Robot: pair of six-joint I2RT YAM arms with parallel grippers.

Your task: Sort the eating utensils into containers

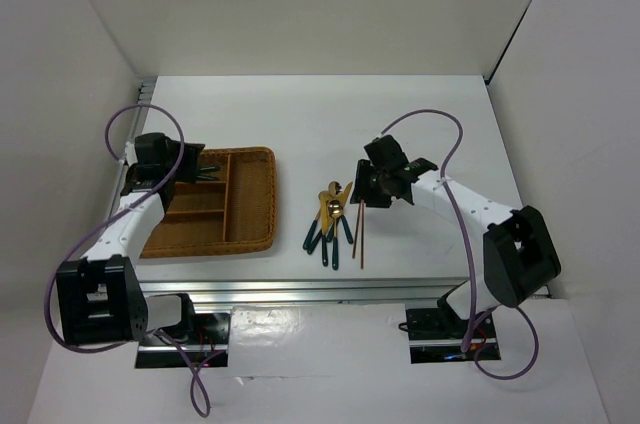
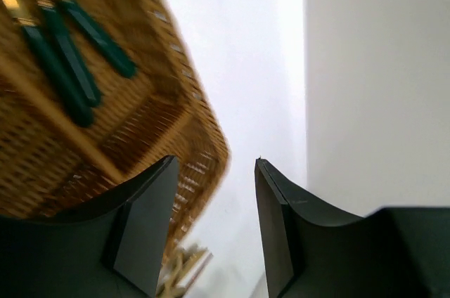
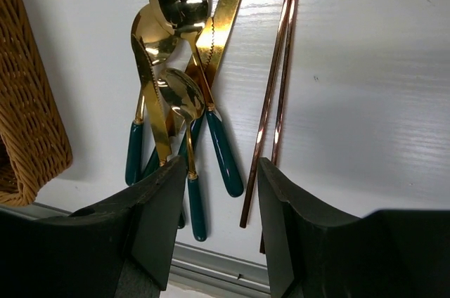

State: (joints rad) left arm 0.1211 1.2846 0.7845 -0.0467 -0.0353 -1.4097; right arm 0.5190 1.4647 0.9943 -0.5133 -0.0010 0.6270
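A brown wicker tray (image 1: 272, 206) with dividers lies on the left of the table. My left gripper (image 1: 193, 166) hangs over its far left compartment, open and empty (image 2: 214, 164). Three teal-handled utensils (image 2: 67, 59) lie in that compartment. A pile of gold spoons and knives with teal handles (image 1: 330, 219) lies right of the tray, with two reddish-brown chopsticks (image 1: 360, 239) beside it. My right gripper (image 1: 365, 187) hovers open over the pile's right side. A teal handle (image 3: 223, 150) and the chopsticks' (image 3: 274, 87) near ends show between its fingers.
The tray's corner (image 3: 28, 101) sits just left of the pile. An aluminium rail (image 1: 300, 292) runs along the table's near edge. White walls close in the back and both sides.
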